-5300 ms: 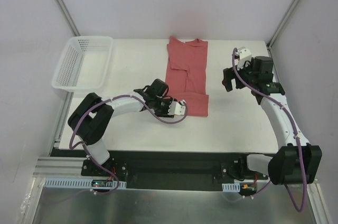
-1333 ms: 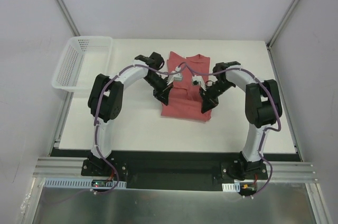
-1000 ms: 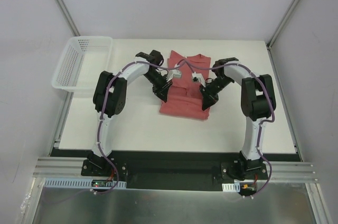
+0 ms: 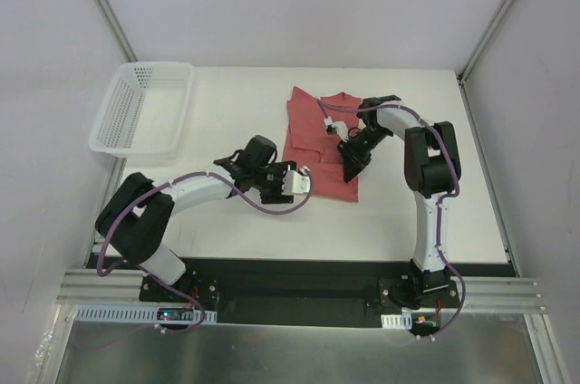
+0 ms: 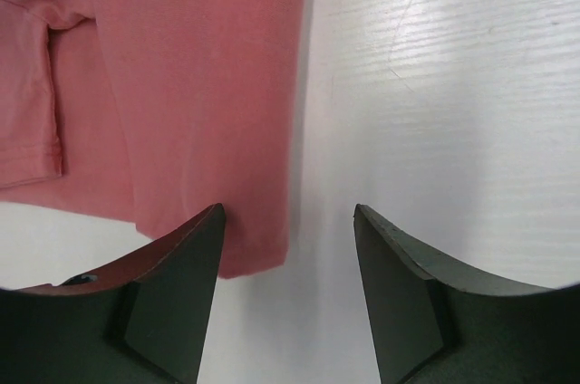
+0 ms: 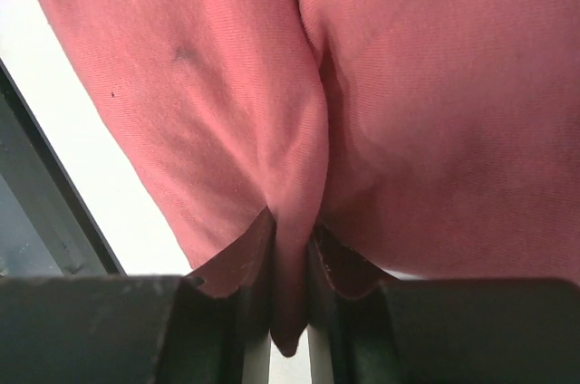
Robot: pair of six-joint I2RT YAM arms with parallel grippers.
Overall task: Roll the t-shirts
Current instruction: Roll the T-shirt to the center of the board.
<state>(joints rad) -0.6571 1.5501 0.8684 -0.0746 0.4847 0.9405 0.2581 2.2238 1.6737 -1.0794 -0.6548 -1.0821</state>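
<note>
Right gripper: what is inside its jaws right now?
The right gripper is shut on a pinched fold of the salmon-red t-shirt. The table beneath that fold is hidden by cloth.

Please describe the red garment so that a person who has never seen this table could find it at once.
Look at the white table. Near its middle, slightly to the right, lies a salmon-red cotton t-shirt, folded into a long narrow strip. It is the only coloured, soft thing there; the white perforated plastic basket at the far left corner is rigid.
</note>
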